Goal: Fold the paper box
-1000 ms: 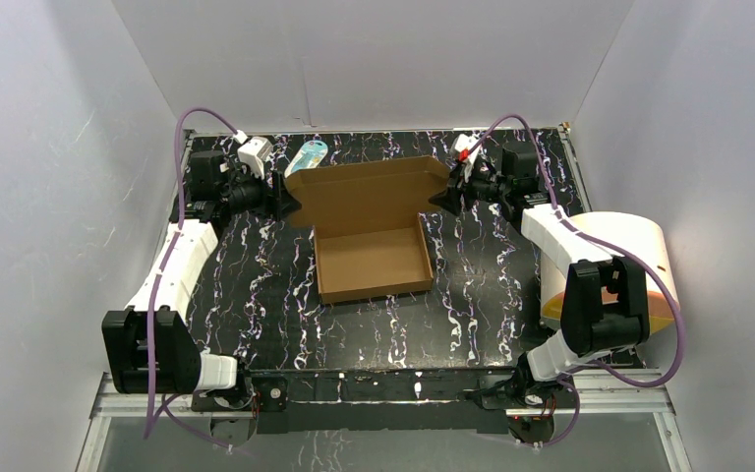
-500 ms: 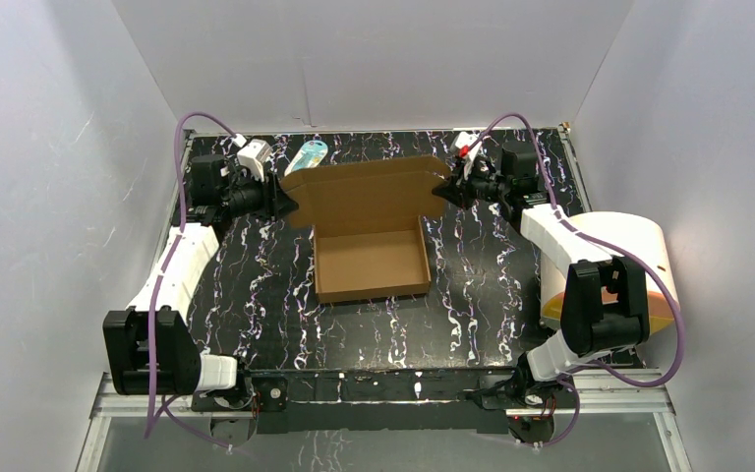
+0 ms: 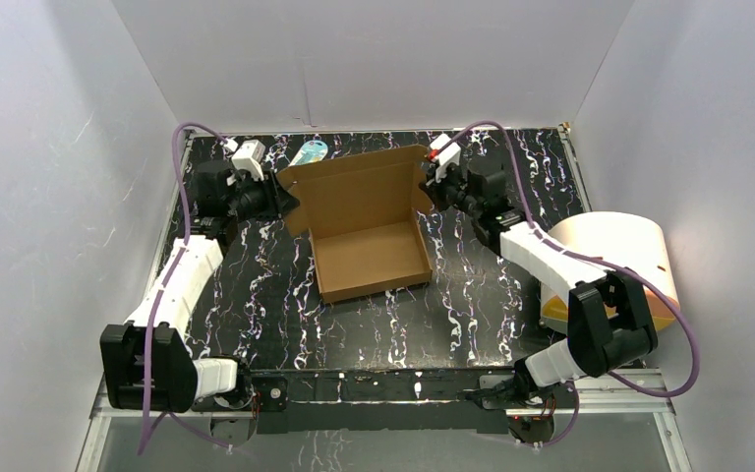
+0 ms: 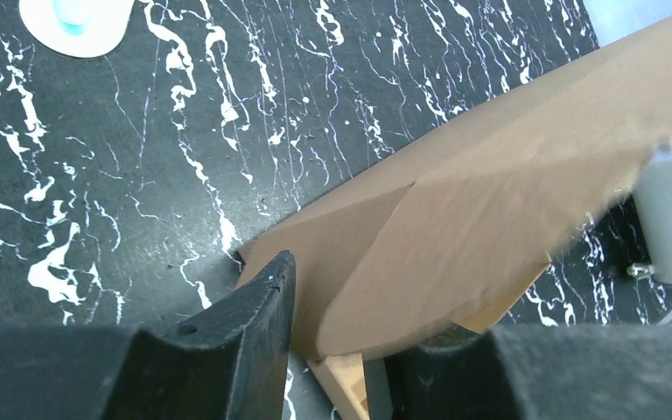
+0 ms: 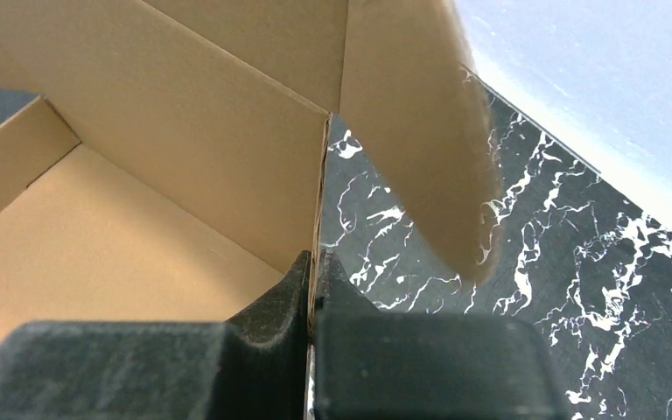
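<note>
One paper box (image 3: 372, 258) on the black marbled table (image 3: 256, 295), centre of the top view. At mid right of frame a cream cylinder (image 3: 614, 258) lies on its side, well apart from the box.

Box tray sits flat, open side up, with its low front wall toward the bottom of frame. Long axis runs left-right, slightly skewed: the right end sits a bit higher in frame than the left.

Lid panel is hinged on the far long edge and stands up behind the tray, inner face toward the bottom of frame. A side flap sticks out at each end.

At the lid's left end, left gripper (image 3: 285, 202). Left wrist view shows its fingers (image 4: 258, 302) either side of the rounded side flap, still closing on the cardboard.

At the lid's right end, right gripper (image 3: 426, 187). Right wrist view shows both fingers (image 5: 271, 306) pinched tight on the lid's side crease, where the flap folds away to the upper right.

Farthest out, a small white-and-blue oval item (image 3: 310, 150) lies past the lid's left corner, upper left of the table, close to the back wall.
</note>
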Robot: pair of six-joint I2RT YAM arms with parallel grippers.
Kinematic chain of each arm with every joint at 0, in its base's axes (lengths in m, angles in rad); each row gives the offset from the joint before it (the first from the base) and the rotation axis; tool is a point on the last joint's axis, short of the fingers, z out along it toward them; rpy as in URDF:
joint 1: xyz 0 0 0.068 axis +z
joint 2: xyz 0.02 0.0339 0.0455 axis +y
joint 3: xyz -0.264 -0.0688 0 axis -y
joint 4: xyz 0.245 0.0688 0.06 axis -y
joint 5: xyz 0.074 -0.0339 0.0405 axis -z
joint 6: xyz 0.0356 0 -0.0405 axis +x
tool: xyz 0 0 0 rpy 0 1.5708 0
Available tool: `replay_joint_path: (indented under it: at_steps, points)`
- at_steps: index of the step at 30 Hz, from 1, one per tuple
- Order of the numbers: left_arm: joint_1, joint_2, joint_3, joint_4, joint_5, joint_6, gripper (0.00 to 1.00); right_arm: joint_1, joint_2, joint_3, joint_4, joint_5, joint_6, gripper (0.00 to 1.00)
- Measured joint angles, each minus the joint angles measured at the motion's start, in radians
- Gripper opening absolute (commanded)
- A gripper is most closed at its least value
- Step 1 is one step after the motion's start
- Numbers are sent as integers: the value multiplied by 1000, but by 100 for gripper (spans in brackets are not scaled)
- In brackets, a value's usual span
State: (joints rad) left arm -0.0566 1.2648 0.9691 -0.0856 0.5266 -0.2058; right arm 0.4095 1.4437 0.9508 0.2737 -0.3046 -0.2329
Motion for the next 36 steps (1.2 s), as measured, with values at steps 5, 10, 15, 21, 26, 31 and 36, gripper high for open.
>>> replay_joint_path:
  at_steps: [5,10,15,21,26,31,36]
  points:
    - [-72,-23,-31,26,-135,-99,28,111,-12,-21,56,229,33,5]
    - [-148,-47,-45,32,-304,-198,27,182,-19,-60,111,417,73,5]
    - [-223,-55,-45,31,-492,-307,27,263,-18,-77,149,610,99,5]
    - [-300,-54,-45,29,-661,-397,32,349,13,-77,192,831,148,6]
    - [-382,-44,-45,32,-796,-447,40,400,58,-77,229,1001,192,8]
    - [-417,-37,-45,42,-877,-501,46,443,118,-64,278,1149,235,11]
    - [-426,-5,-45,92,-920,-554,51,452,155,-36,288,1219,283,12]
